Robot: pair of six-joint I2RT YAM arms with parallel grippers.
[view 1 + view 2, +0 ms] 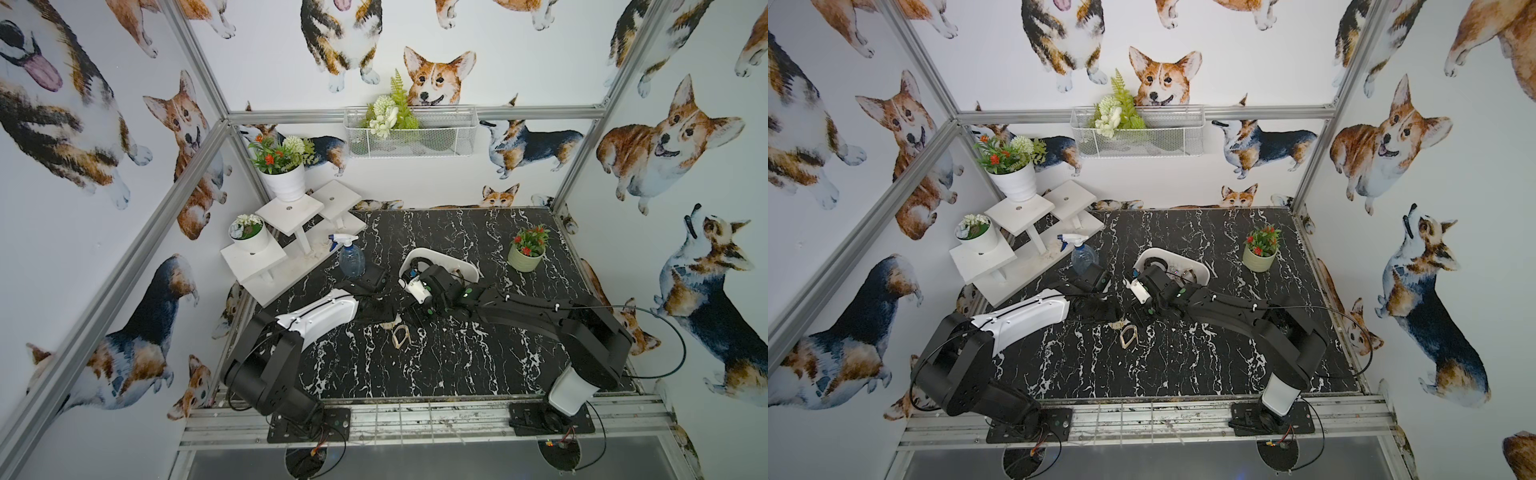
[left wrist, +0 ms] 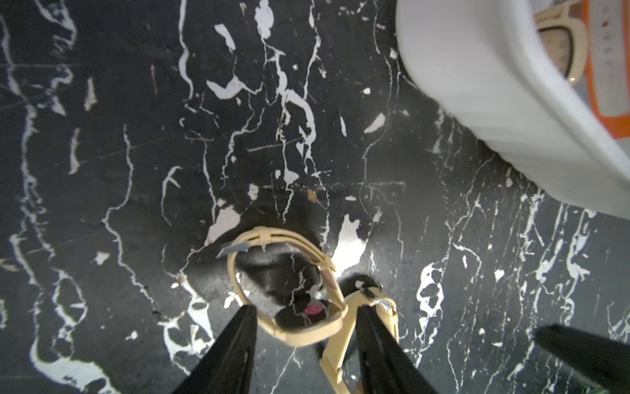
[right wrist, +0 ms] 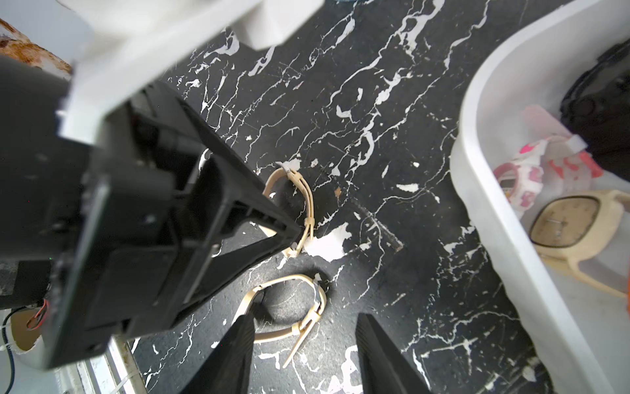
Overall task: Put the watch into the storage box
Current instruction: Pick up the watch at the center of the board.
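Near the box (image 2: 477, 85), the left hand (image 2: 306, 307) points down at the table (image 2: 136, 170), fingers (image 2: 238, 348) either side of a beige watch (image 2: 300, 336) lying there; if it grips, I cannot tell. The right hand (image 3: 305, 314), also low, is wide over the other watch (image 3: 283, 279), a buckled loop with long axis roughly toward the box.

Table (image 1: 457, 365): black marble pattern.
Storage box (image 1: 441, 254): white tub at mid-table, partly hidden behind the right arm (image 1: 519, 307).
Watch (image 1: 401, 336): beige strap loop lying on the table, outside the box, near both arm tips.
Left arm (image 1: 324, 316): reaching in low.
Spray bottle (image 1: 351, 259): just beside the white stand (image 1: 291, 208).
Green pot (image 1: 524, 259): red flowers, apart from the box.
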